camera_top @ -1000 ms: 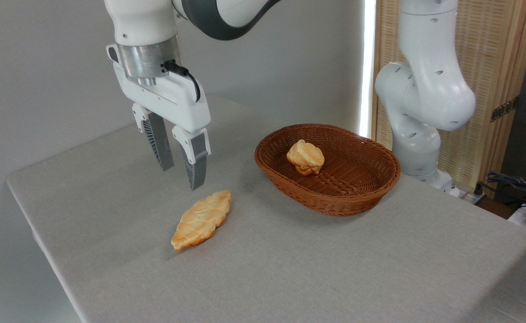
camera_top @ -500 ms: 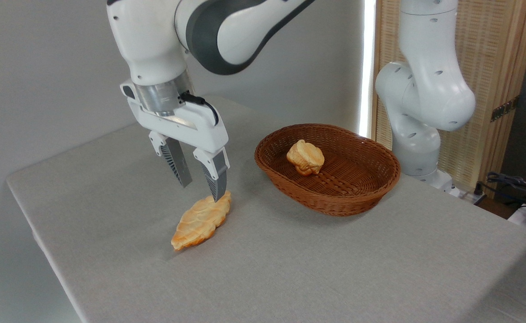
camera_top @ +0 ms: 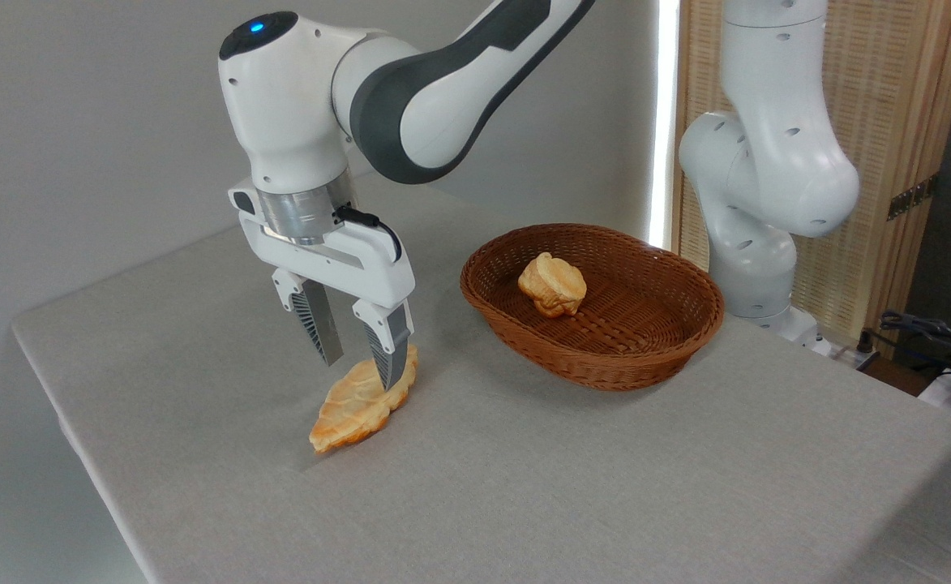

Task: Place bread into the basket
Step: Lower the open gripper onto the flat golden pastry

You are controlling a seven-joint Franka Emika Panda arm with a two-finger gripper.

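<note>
Table (camera_top: 605,487): grey cloth-covered, matte, fills lower frame; likely decent friction. Plain wall behind, slatted wooden screen upper right.

Wicker basket (camera_top: 645,349): oval, shallow, centre-right; lumpy bread roll (camera_top: 553,284) inside, left of middle, free room to its right.

Gripper (camera_top: 361,375): spread, fingers straddling upper-right end of leaf-shaped bread (camera_top: 357,405); contact unclear.

Bread: flat on table, lower left of basket, well apart. Judged light, rigid-looking, ridged top, tapered ends. Best pinch: across narrow width near middle, not tip.
</note>
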